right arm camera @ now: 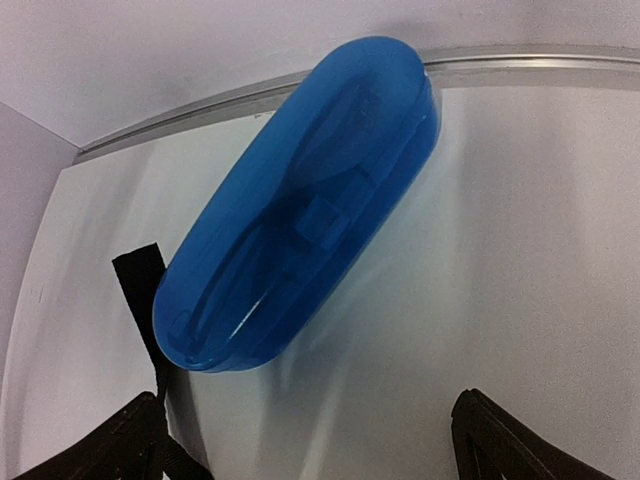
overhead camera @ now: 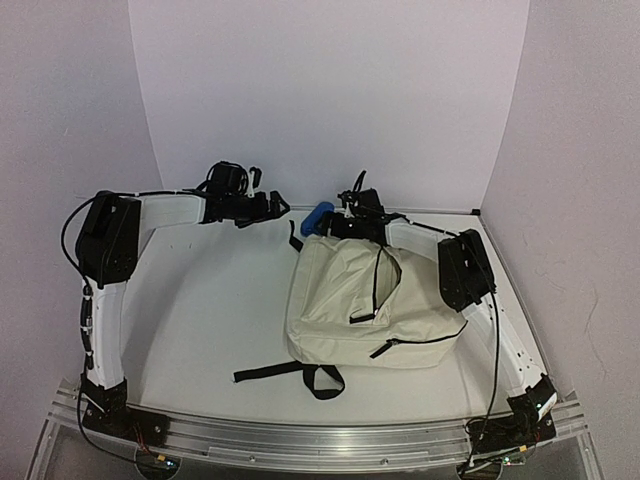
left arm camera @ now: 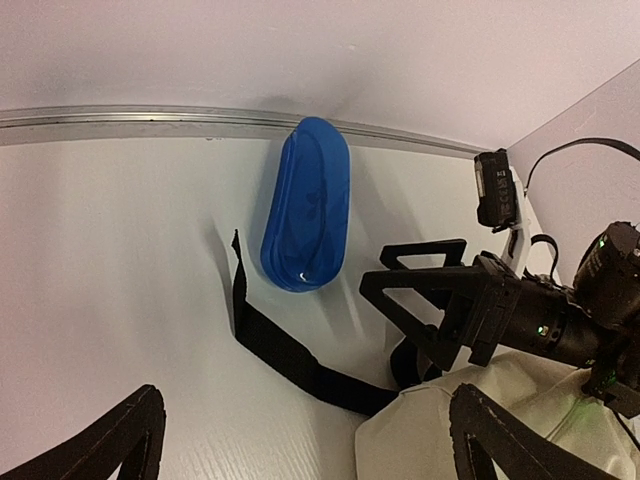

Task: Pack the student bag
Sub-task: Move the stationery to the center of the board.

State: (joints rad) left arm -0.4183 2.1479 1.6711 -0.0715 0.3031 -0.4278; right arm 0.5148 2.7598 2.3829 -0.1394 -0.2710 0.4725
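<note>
Here, the student bag (overhead camera: pixel 350 305), a large cream soft fabric backpack, lies flat on the right half of the table with its top toward the far edge. Its black zip gapes over pale fabric. Just beyond its top, near the far edge, lies a translucent blue oval plastic case (right arm camera: pixel 300 200), with a black strap (left arm camera: pixel 290 355) running beside it. The right gripper (right arm camera: pixel 305 400) hovers over the case with fingers spread and empty, covering the bag's top edge from above. The left gripper (left arm camera: pixel 305 395), also spread and empty, hangs near the far edge, left of the case. The case's contents are too blurred to tell.
</note>
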